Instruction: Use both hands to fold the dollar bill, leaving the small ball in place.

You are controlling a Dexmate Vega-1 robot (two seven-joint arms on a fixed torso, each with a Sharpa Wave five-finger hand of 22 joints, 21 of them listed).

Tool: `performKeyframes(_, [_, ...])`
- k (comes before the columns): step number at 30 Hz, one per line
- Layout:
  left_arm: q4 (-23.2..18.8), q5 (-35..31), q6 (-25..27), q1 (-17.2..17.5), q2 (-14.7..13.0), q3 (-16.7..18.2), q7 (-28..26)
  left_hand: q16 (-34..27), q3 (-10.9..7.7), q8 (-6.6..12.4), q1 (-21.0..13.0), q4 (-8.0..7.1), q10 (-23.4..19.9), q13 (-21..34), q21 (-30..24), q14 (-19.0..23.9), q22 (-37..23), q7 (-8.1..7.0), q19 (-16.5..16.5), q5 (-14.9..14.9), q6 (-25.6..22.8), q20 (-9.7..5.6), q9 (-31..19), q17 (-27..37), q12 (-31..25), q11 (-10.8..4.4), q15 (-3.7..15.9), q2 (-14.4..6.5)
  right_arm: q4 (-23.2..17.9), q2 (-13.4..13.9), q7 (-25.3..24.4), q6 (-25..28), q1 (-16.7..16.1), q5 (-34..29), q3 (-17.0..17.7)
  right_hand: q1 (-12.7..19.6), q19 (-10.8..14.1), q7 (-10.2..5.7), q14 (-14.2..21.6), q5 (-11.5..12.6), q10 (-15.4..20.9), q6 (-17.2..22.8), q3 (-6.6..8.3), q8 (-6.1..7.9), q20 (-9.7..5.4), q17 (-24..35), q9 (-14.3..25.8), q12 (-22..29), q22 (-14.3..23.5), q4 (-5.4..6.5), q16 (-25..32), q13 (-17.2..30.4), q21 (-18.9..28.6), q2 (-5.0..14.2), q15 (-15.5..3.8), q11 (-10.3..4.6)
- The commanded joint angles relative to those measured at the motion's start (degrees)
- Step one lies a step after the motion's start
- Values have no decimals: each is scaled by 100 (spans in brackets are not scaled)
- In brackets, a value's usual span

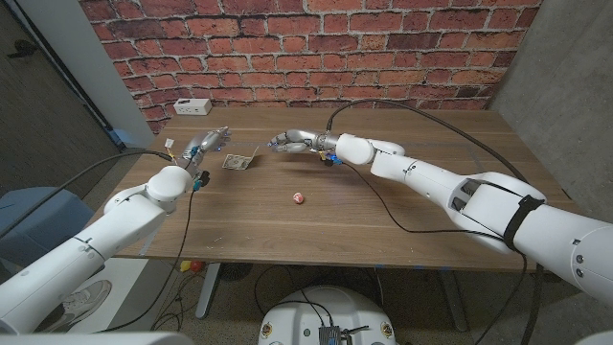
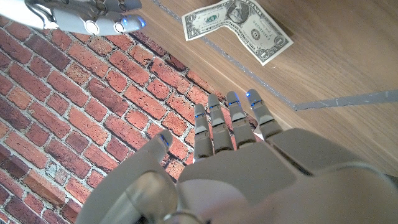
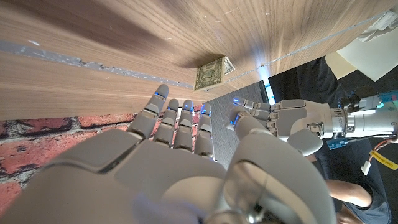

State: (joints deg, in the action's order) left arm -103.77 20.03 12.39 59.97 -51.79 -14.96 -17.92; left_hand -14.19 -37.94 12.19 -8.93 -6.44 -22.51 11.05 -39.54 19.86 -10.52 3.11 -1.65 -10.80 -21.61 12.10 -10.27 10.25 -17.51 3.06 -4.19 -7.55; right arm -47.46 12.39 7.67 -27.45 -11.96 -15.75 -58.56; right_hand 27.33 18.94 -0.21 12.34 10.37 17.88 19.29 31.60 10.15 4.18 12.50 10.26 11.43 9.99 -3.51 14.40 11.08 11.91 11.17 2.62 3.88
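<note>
Both hands (image 1: 213,142) (image 1: 287,142) empty, fingers spread, beside unfolded, slightly curled dollar bill (image 1: 237,163).

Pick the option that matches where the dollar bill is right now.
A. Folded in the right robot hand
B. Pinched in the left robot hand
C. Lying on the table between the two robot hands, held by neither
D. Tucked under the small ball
C: the dollar bill lies on the table, with the left robot hand and right robot hand open on either side of it, and the small ball sits apart, nearer the front edge.
</note>
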Motion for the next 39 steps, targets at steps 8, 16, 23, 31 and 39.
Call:
performKeyframes(8, [-309,-152,517,66,-39,-17,-337,-183,-33,-29,35,-109,-342,32,-59,725,-45,32,-339,21,-170,-17,-15,59,1,6,111,-104,796,-367,-668,-344,279,-500,-420,352,121,-120,50,50,-121,-139,183,22,-99,-47,29,-34,21,-210,-31,7,44,-38,-182,-66])
performKeyframes(16, [-859,-579,1958,26,135,-119,-1347,-341,-196,129,7,-39,-1119,45,-352,1571,-48,255,-1296,52,-1017,-142,-38,63,-72,-41,213,-39,1185,-552,-1158,-478,402,-729,-640,510,178,-127,60,41,-150,-104,235,52,-146,-59,30,-38,25,-313,-42,7,59,-33,-266,-138])
performKeyframes(23, [-1064,-687,2808,-38,336,-141,-1730,-433,-300,231,-47,47,-1527,52,-451,2012,-48,360,-1619,78,-1509,-243,-53,68,-119,17,296,-34,1441,-697,-1526,-553,485,-875,-822,617,203,-149,54,34,-179,-90,271,63,-179,-64,30,-43,26,-371,-52,7,64,-24,-332,-189])
performKeyframes(31, [-1034,-663,2802,-9,372,-100,-1707,-467,-312,219,-34,37,-1687,69,-461,2144,-50,391,-1659,87,-1564,-254,-58,85,-148,41,284,-41,1737,-892,-1975,-563,583,-1098,-1086,904,296,-199,104,17,-182,-59,368,78,-243,-73,32,-34,31,-506,-48,5,91,-12,-442,-291])
performKeyframes(39, [-978,-579,2525,45,327,-31,-1520,-394,-333,180,-37,44,-1646,84,-406,2015,-49,397,-1529,88,-1532,-242,-62,88,-105,48,289,-45,2129,-1153,-2340,-561,725,-1271,-1411,1061,304,-250,70,4,-220,-64,407,77,-294,-67,34,-40,35,-541,-63,6,88,4,-499,-345])
